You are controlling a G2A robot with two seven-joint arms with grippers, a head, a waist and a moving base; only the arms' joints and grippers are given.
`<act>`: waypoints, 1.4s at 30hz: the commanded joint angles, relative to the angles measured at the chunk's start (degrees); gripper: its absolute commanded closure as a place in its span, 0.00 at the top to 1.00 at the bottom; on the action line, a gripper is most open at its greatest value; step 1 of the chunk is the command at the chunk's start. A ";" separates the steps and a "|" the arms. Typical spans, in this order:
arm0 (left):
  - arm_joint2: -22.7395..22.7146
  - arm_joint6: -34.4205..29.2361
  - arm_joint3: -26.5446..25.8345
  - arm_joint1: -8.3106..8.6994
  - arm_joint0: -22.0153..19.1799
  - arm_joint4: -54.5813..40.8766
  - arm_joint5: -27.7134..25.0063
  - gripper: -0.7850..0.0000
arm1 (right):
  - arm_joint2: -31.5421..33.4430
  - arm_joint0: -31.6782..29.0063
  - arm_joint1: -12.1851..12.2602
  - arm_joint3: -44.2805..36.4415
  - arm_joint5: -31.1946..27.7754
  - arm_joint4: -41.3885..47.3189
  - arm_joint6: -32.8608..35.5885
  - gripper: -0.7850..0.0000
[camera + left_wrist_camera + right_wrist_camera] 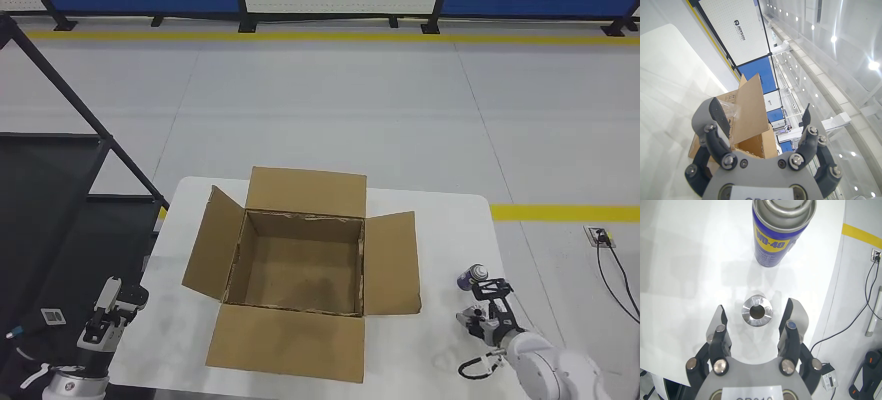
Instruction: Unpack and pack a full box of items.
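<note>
Right pincer: the right gripper [755, 308] hangs over the near right corner of the white table [677, 256], its fingers spread wide and gripping nothing.
Between the fingers: a short metal cylinder [757, 313] with a round hole in its top stands upright on the table, clear of both pads.
Can: a blue-and-yellow spray can [776, 237] stands upright just beyond the cylinder, on the side away from the robot and apart from the gripper.
Box: the cardboard box [300, 270] sits mid-table with all four flaps folded outward and its brown floor in view, well apart from the can.
Left pincer: the left gripper [761, 106] sits beside the table's near left corner, fingers apart and holding nothing, facing the box's side.
</note>
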 commanded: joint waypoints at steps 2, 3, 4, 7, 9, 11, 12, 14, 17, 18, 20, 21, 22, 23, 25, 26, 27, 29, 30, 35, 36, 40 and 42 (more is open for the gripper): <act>0.00 0.00 0.00 0.00 0.00 0.00 0.00 1.00 | 0.12 0.39 0.02 0.28 0.08 0.45 0.16 0.00; 0.00 0.00 0.00 0.00 0.00 0.00 0.00 1.00 | 0.29 0.39 0.03 0.15 0.16 0.75 0.18 0.00; 0.00 0.00 0.00 0.00 0.00 0.00 0.00 1.00 | 0.51 0.30 0.04 -0.18 0.14 1.06 0.05 0.00; 0.00 0.00 0.00 0.00 0.00 0.00 0.00 1.00 | 1.62 -0.39 0.15 -2.27 -0.30 2.32 -0.29 0.00; 0.00 0.00 0.00 0.00 0.00 0.00 0.00 1.00 | 2.71 -1.32 0.30 -5.57 -0.30 2.05 -0.22 0.00; 0.00 0.00 0.00 0.00 0.00 0.00 0.00 1.00 | 4.08 -3.11 0.44 -10.58 0.17 1.70 0.06 0.00; 0.00 0.00 0.00 0.00 0.00 0.00 0.00 1.00 | 4.92 -4.16 0.48 -14.25 0.32 1.99 -0.04 0.00; 0.00 0.00 0.00 0.00 0.00 0.00 0.00 1.00 | 6.93 -7.11 0.56 -21.95 0.51 2.68 -0.02 0.00; 0.00 0.00 0.00 0.00 0.00 0.00 0.00 1.00 | 9.29 -11.94 0.51 -33.89 0.89 4.04 -0.72 0.00; 0.00 0.00 0.00 0.00 0.00 0.00 0.00 1.00 | 9.75 -13.24 0.47 -37.79 0.77 4.71 -1.04 0.00; 0.00 0.00 0.00 0.00 0.00 0.00 0.00 1.00 | 9.02 -13.57 0.51 -40.10 -1.66 5.28 -2.60 0.00; 0.00 0.00 0.00 0.00 0.00 0.00 0.00 1.00 | 7.77 -12.53 0.56 -40.10 -3.28 5.07 -3.43 0.00; 0.00 0.00 0.00 0.00 0.00 0.00 0.00 1.00 | 5.64 -11.04 0.62 -40.10 -4.72 4.10 -3.52 0.00; 0.00 0.00 0.00 0.00 0.00 0.00 0.00 1.00 | 2.90 -9.16 0.63 -40.10 -5.53 2.74 -3.01 0.00; 0.00 0.00 0.00 0.00 0.00 0.00 0.00 1.00 | -4.13 -4.57 0.46 -40.10 -4.96 -0.94 -0.94 0.00; 0.00 0.00 0.00 0.00 0.00 0.00 0.00 1.00 | -7.99 -2.06 0.23 -40.10 -3.43 -3.08 0.44 0.00; 0.00 0.00 0.00 0.00 0.00 0.00 0.00 1.00 | -12.46 0.54 -0.09 -40.10 -2.06 -4.78 2.08 0.00; 0.00 0.00 0.00 0.00 0.00 0.00 0.00 1.00 | -21.26 5.98 -1.03 -40.10 2.29 -7.87 5.80 0.00; 0.00 0.00 0.00 0.00 0.00 0.00 0.00 1.00 | -25.60 8.50 -1.60 -40.10 4.30 -9.19 7.90 0.00; 0.00 0.00 0.00 0.00 0.00 0.00 0.00 1.00 | -45.59 24.82 -6.25 -27.28 12.04 -12.93 12.96 0.00; 0.00 0.00 0.00 0.00 0.00 0.00 0.00 1.00 | -48.94 28.46 -7.57 -23.92 14.27 -14.22 13.52 0.00; 0.00 0.00 0.00 0.00 0.00 0.00 0.00 1.00 | -60.08 40.98 -14.15 -9.81 22.54 -13.32 14.68 0.00; 0.00 0.00 0.00 0.00 0.00 0.00 0.00 1.00 | -63.45 46.60 -17.75 -2.75 26.28 -12.08 14.52 0.00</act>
